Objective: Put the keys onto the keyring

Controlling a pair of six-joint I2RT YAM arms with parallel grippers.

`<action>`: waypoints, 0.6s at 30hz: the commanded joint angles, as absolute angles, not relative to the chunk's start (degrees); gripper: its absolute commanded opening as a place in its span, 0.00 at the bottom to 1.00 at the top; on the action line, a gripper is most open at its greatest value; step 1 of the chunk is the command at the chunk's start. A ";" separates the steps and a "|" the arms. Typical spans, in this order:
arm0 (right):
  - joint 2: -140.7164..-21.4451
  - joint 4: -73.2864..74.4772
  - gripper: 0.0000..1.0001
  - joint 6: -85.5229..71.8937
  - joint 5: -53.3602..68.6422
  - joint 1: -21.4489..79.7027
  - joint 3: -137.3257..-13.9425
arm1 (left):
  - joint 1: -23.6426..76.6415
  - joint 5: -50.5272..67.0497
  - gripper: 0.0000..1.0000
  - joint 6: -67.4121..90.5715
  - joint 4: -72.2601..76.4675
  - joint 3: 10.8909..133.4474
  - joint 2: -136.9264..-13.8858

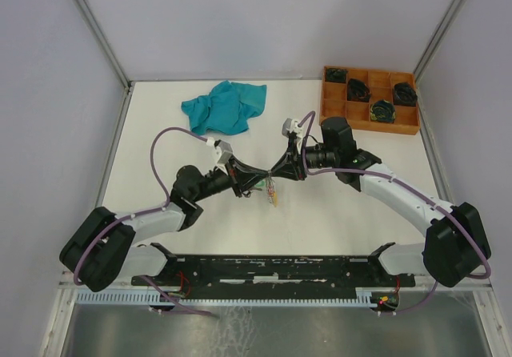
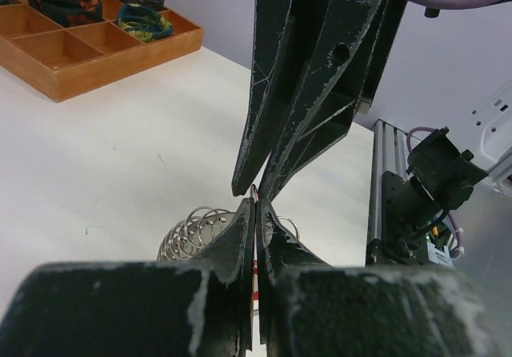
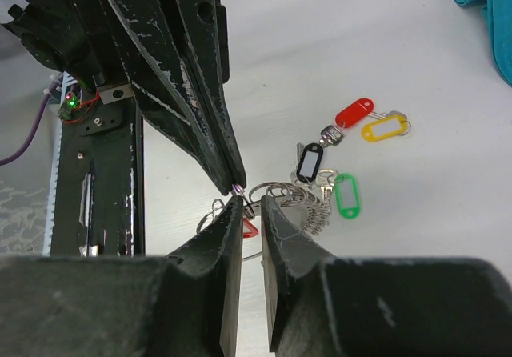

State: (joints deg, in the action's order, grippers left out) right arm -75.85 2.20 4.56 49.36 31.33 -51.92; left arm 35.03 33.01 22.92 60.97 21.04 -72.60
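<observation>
The two grippers meet tip to tip above the table's middle. My left gripper [image 1: 262, 180] [image 2: 256, 203] is shut on the keyring, a thin silvery wire [image 3: 238, 188] pinched at its tip. My right gripper [image 1: 278, 173] [image 3: 252, 202] stands narrowly open, its jaws either side of that wire and a small gap showing. Below them the keys lie on the table with a red tag [image 3: 354, 113], a yellow tag [image 3: 382, 127], a black tag [image 3: 309, 163] and a green tag [image 3: 346, 194]. A coil of silver rings [image 3: 308, 206] [image 2: 190, 230] hangs from the gripper tips. A red triangular piece [image 3: 250, 229] shows under the right jaws.
A wooden compartment tray [image 1: 368, 126] [image 2: 80, 73] holding dark coiled bundles [image 1: 382, 112] stands at the back right. A teal cloth [image 1: 224, 105] [image 3: 484, 5] lies crumpled at the back centre. A black rail [image 1: 264, 265] runs along the near edge between the arm bases.
</observation>
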 commanded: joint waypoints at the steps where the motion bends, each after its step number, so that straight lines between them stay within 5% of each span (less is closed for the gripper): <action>1: -75.94 1.23 0.21 6.05 52.20 31.07 -52.11 | 35.34 35.31 0.03 22.25 68.34 20.57 -72.08; 12: -74.43 6.50 0.01 10.36 53.60 31.06 -53.41 | 35.51 36.39 0.03 22.76 68.79 20.48 -72.85; 18: -72.03 14.62 0.01 14.87 50.47 31.25 -56.34 | 35.60 34.08 0.18 20.27 61.45 20.62 -71.78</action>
State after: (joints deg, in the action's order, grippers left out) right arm -75.07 9.15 10.44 51.86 31.33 -52.34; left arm 35.42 35.48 22.94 62.96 20.21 -73.36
